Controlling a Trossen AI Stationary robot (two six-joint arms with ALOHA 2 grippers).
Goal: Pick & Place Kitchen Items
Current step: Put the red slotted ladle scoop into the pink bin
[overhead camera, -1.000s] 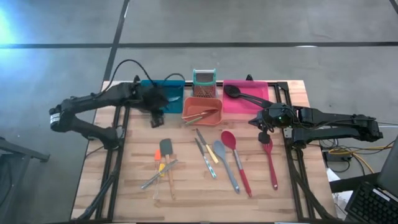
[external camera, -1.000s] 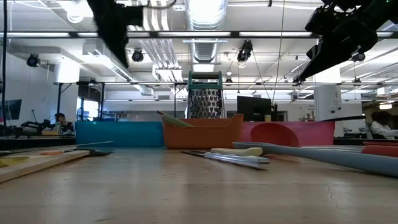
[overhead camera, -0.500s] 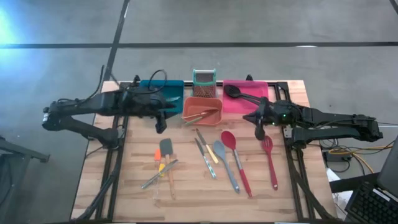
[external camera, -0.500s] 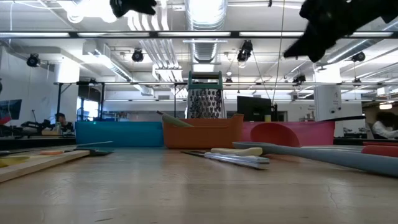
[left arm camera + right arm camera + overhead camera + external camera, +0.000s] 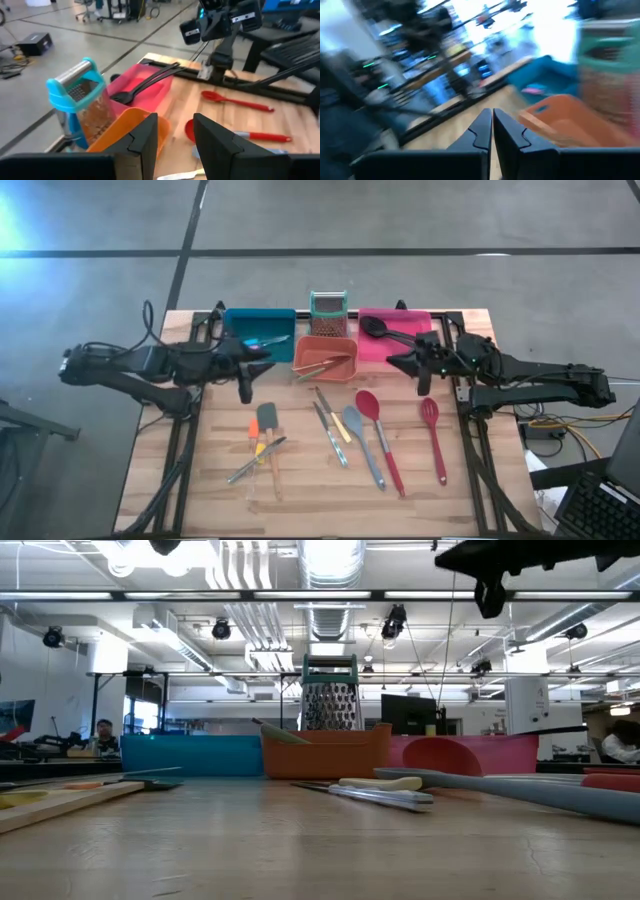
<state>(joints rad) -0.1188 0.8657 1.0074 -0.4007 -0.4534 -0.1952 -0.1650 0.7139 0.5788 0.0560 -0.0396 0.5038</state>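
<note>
utensils [image 5: 367, 430] | slim, long-handled | red, grey, black, metal

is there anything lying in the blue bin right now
Yes, the high view shows a small utensil with a pink and blue handle lying inside the blue bin.

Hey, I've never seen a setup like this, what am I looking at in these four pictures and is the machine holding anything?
These are two robot arms working at a wooden table. One camera looks straight down from above, one sits at tabletop height, and one rides on each wrist. At the far edge stand a blue bin, an orange bin, a pink bin and a grater. Loose utensils lie in front: a red spoon, a red slotted spatula, a grey spoon and smaller tools. The left gripper is open and empty beside the blue bin; the right gripper is shut and empty near the pink bin.
</note>
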